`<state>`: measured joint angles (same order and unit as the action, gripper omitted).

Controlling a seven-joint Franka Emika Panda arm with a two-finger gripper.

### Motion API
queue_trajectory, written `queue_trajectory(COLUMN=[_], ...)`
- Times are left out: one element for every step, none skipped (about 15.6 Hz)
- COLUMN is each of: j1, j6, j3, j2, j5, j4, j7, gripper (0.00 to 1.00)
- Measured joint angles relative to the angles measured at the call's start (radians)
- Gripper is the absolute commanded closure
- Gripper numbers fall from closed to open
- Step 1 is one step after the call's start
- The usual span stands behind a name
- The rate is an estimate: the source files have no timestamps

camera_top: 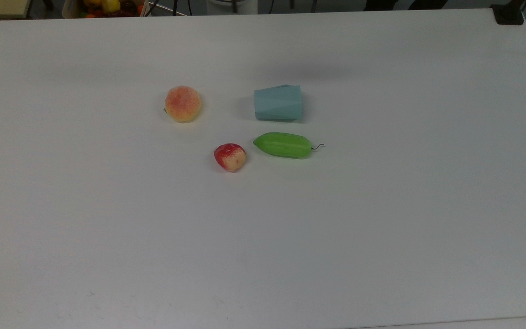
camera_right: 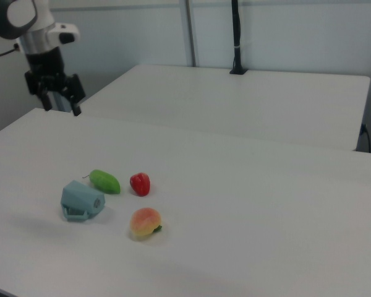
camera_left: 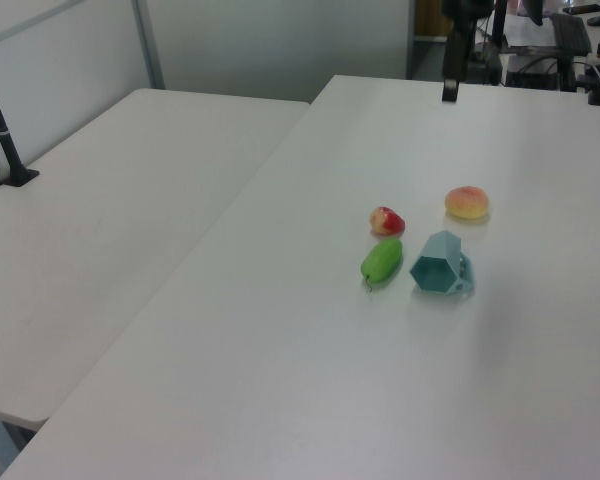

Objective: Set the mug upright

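The mug (camera_top: 277,103) is pale blue-teal with faceted sides and lies on its side on the white table (camera_top: 381,219). In the left view its hexagonal mouth (camera_left: 435,270) faces the camera. In the right view the mug (camera_right: 81,200) rests with its handle low against the table. My gripper (camera_right: 62,106) hangs open and empty above the table's far left edge in the right view, well away from the mug. One dark finger (camera_left: 448,88) shows at the top of the left view.
Just in front of the mug in the top view lies a green cucumber (camera_top: 283,145), with a red strawberry-like fruit (camera_top: 230,156) to its left. A peach (camera_top: 182,103) sits left of the mug. A second table (camera_left: 100,230) adjoins, carrying a black post (camera_right: 236,37).
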<state>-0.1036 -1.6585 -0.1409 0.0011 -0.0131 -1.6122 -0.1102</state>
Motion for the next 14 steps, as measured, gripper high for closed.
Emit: queue_trajectory(j1=[-0.004, -0.005, -0.005, -0.006, -0.006, -0.006, -0.009, -0.014, -0.024, -0.038, -0.051, -0.063, -0.072, -0.080], j6=[-0.001, -0.003, -0.009, -0.025, -0.057, -0.094, -0.131, -0.164, -0.190, -0.211, -0.226, -0.241, -0.254, -0.267], j3=[-0.026, -0.052, -0.079, -0.103, -0.127, -0.148, -0.166, -0.179, -0.184, -0.187, -0.187, -0.187, -0.187, -0.187], j2=[0.001, 0.001, 0.002, 0.003, 0.003, 0.004, 0.007, 0.014, 0.026, 0.044, 0.065, 0.089, 0.113, 0.138], j5=[0.017, 0.038, 0.060, 0.082, 0.103, 0.125, 0.151, 0.181, 0.216, 0.254, 0.289, 0.323, 0.351, 0.376], j4=[-0.020, -0.041, -0.064, -0.092, -0.125, -0.160, -0.195, -0.227, -0.252, -0.269, -0.277, -0.281, -0.282, -0.282], j7=[-0.013, -0.028, -0.046, -0.071, -0.102, -0.133, -0.159, -0.186, -0.220, -0.259, -0.295, -0.332, -0.366, -0.398], gripper=[0.00, 0.00, 0.00, 0.00, 0.00, 0.00, 0.00, 0.00, 0.00, 0.00, 0.00, 0.00, 0.00, 0.00])
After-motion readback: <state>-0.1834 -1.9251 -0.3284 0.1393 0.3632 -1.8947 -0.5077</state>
